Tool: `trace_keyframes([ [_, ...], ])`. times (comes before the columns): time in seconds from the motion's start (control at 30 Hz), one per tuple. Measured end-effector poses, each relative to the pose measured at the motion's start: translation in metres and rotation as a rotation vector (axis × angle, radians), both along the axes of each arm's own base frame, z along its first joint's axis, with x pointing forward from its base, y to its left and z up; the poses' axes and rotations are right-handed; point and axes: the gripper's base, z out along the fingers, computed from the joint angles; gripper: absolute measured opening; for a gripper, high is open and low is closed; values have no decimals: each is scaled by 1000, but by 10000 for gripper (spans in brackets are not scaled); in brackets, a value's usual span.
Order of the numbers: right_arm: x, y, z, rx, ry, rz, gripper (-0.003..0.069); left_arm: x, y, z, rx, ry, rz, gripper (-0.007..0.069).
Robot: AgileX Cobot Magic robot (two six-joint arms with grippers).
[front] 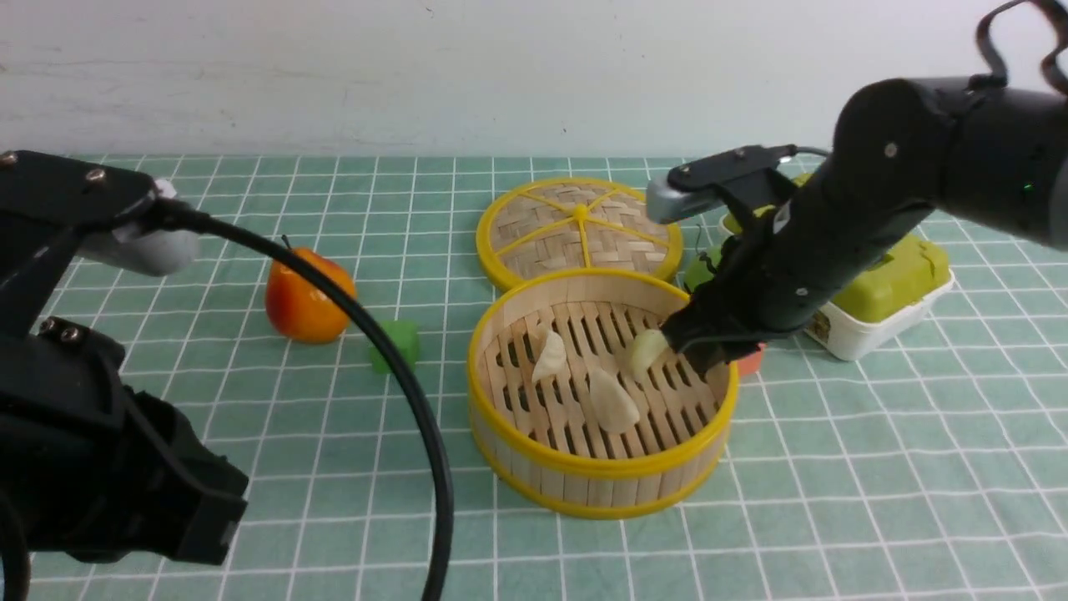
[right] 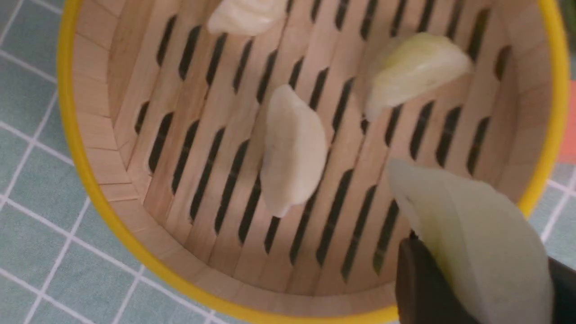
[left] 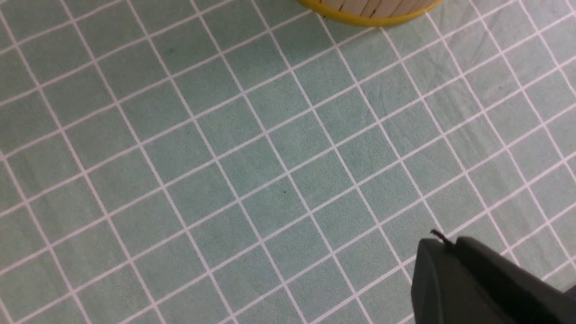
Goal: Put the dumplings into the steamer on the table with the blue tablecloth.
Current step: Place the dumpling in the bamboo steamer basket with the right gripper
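The round bamboo steamer (front: 509, 380) stands mid-table on the blue tablecloth (front: 876, 467). In the right wrist view three dumplings lie on its slatted floor: one far (right: 245, 15), one in the middle (right: 292, 148), one yellowish (right: 414, 72). My right gripper (right: 481, 256) is shut on a fourth, greenish-white dumpling (right: 472, 234) just inside the steamer's rim (right: 555, 135). In the front view that gripper (front: 688, 342) reaches in from the right, with a dumpling (front: 647, 351) at its tip and two more dumplings (front: 551, 355) (front: 613, 401) lying on the slats. My left gripper (left: 443, 240) is shut and empty over bare cloth.
The woven yellow-rimmed lid (front: 580, 229) lies behind the steamer. An orange-red fruit (front: 307, 292) and a green cube (front: 396, 344) sit to its left. A green and white box (front: 884, 288) and a small red item (front: 751, 361) are at its right. The left arm's cable (front: 400, 401) arcs across the front.
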Motion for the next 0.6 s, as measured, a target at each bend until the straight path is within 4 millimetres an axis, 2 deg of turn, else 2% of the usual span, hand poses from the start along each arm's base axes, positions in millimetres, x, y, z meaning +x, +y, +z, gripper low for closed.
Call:
trace_keyframes([
  [0.07,7,5,-22,-17,27,3,195,0,0,0,0,-1,0,25],
  [0.13,10,6,-30,-23,39,2,195,0,0,0,-1,-2,0,26],
  [0.17,13,8,-43,-34,59,1,195,0,0,0,-1,-2,0,28],
  [0.2,14,8,-44,-36,60,1,197,0,0,0,-1,-2,0,28],
  [0.27,17,9,-52,-36,62,-4,248,0,0,0,-2,-3,0,28],
  [0.43,18,9,-45,-29,48,-3,433,2,-1,-5,-17,-13,13,33],
  [0.5,15,8,-35,-38,57,8,458,0,0,-13,-19,-12,18,36],
  [0.6,4,3,-5,-37,42,22,453,-10,7,-26,-26,-4,32,38],
])
